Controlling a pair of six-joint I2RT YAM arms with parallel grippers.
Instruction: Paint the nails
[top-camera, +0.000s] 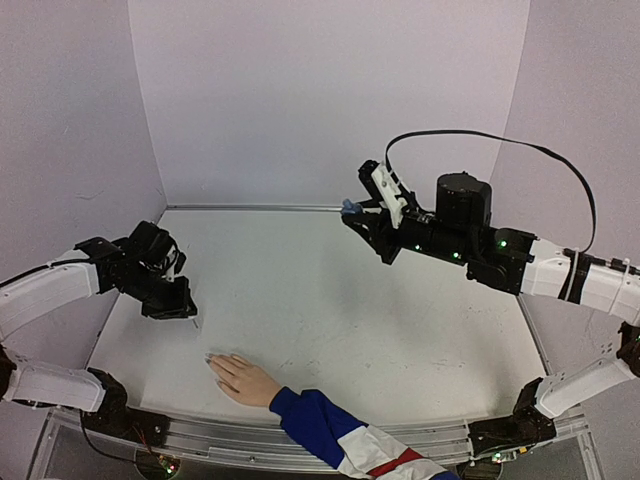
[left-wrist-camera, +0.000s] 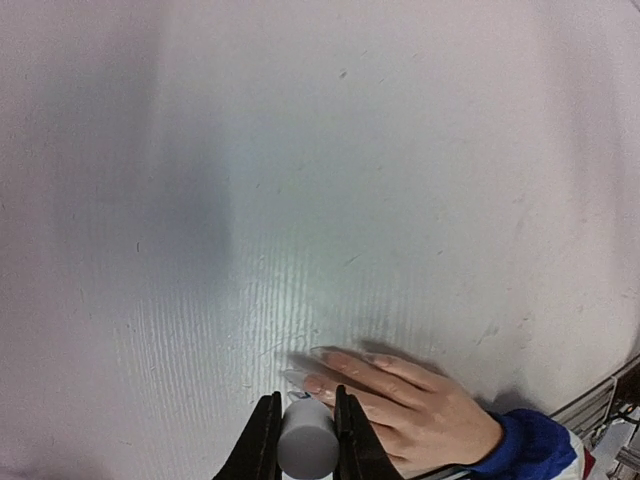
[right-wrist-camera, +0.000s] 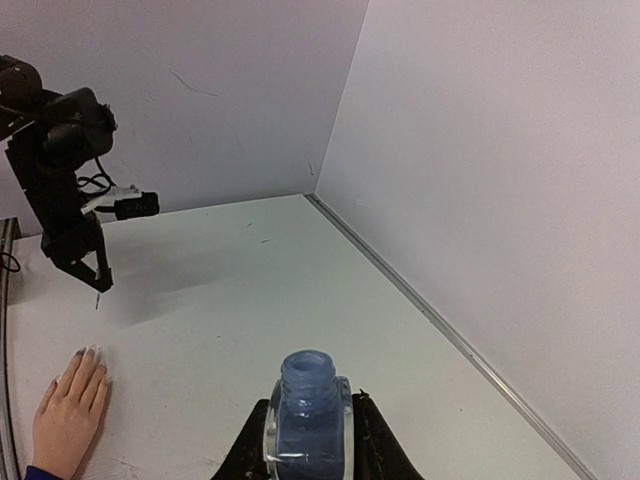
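At lower centre of the left wrist view, the left gripper (left-wrist-camera: 303, 402) clamps the cap (left-wrist-camera: 306, 447) near the nails (left-wrist-camera: 313, 384), presumably for brushing; the right gripper (right-wrist-camera: 308, 408) clamps the open bottle (right-wrist-camera: 307, 385) well apart.

Left fingers (left-wrist-camera: 262, 445) clamped, pointing down, right fingers (right-wrist-camera: 368, 440) clamped, raised

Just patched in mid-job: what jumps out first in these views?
A pale hand in a blue, white and red sleeve lies flat at the near edge of the table. The left gripper hangs over its nails, shut on a white cap. Farther back on the right, the right gripper holds an uncapped blue bottle raised above the table.
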